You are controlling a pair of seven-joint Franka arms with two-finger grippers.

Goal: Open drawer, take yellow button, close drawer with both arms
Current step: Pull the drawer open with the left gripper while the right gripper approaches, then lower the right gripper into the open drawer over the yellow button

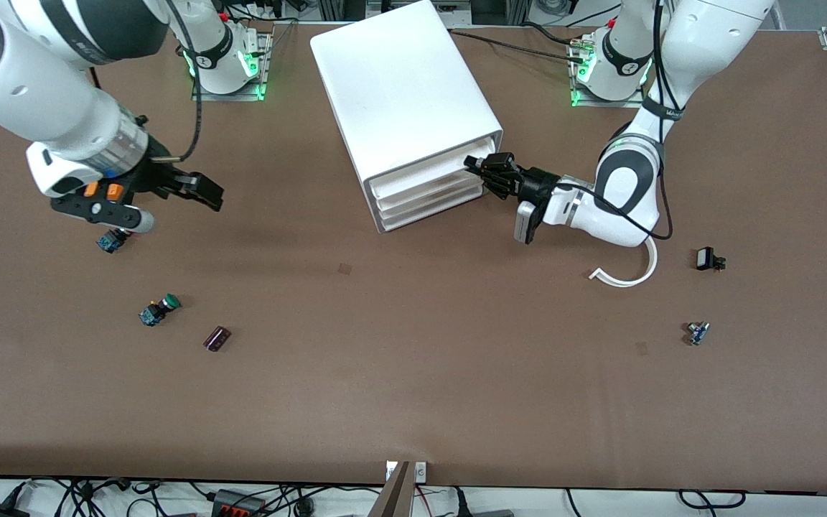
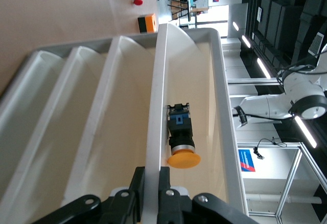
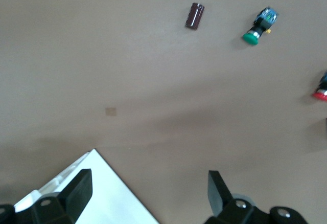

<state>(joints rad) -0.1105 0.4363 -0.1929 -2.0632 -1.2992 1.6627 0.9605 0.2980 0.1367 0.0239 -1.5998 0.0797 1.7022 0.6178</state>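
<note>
The left gripper [image 1: 477,166] is pinched tight on the front lip of the drawer [image 2: 153,132], the top one of four in the white cabinet [image 1: 403,86]. Just past its fingertips [image 2: 164,179], inside the tray, lies the button [image 2: 181,139] on its side, orange-yellow cap toward the gripper. The right gripper [image 1: 202,190] hangs spread wide and empty over the table [image 1: 413,373] toward its own arm's end, moving. Under it lie a red-capped button [image 3: 321,88], a green-capped button [image 1: 159,309] and a small dark block [image 1: 217,339].
</note>
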